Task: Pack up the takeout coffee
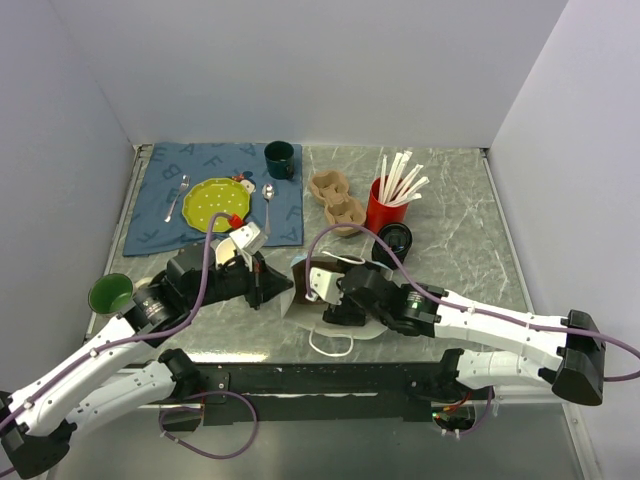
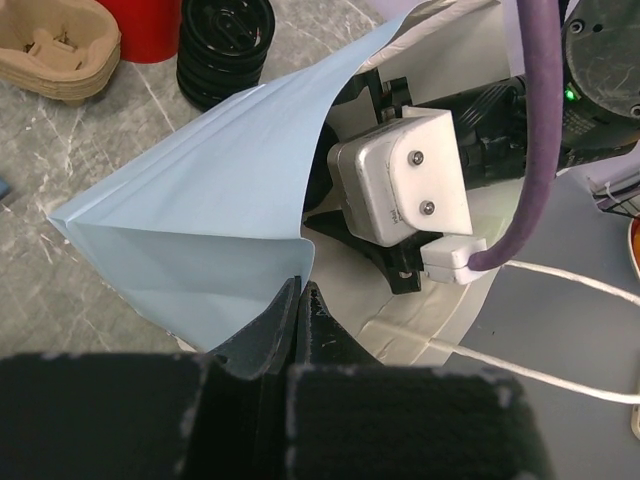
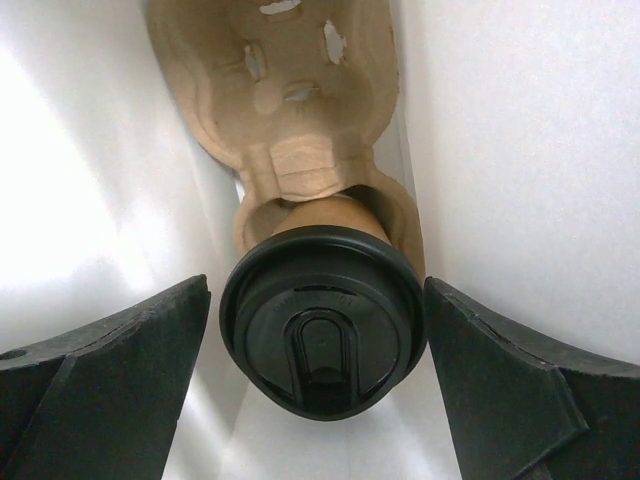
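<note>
We find the takeout coffee (image 3: 322,320), a small brown kraft paper cup with a round black plastic lid, inside the white paper bag (image 2: 200,220). Its lid faces the mouth and its base is seated in one pocket of a moulded brown pulp carrier (image 3: 285,120). The right tool (image 3: 318,295) is released: its jaws stand wide on either side of the lid, each just beside the rim, and grip nothing. The left tool (image 2: 300,305) is clenched on the edge of the bag's mouth and holds it up. Our chief concern is the withdrawal. The pads sit so close to the lid that a skewed retreat could catch the rim and drag the cup out of its pocket, or prise the lid loose. We also judge that the right wrist housing and its purple cable (image 2: 535,130) fill much of the mouth, so either could snag the paper and pull the bag along the grey marbled desk (image 1: 460,200). Should the left tool let go early, the upper wall would likely sag onto the right arm. Room inside is tight, with white walls close on both sides of the jaws, and the only open path is straight back through the mouth. Outside, the stack of black lids (image 1: 397,240) and the red cup of white straws (image 1: 385,205) stand near the bag on its far side. The bag's white cord handle (image 1: 335,345) lies close to the desk's near edge.
</note>
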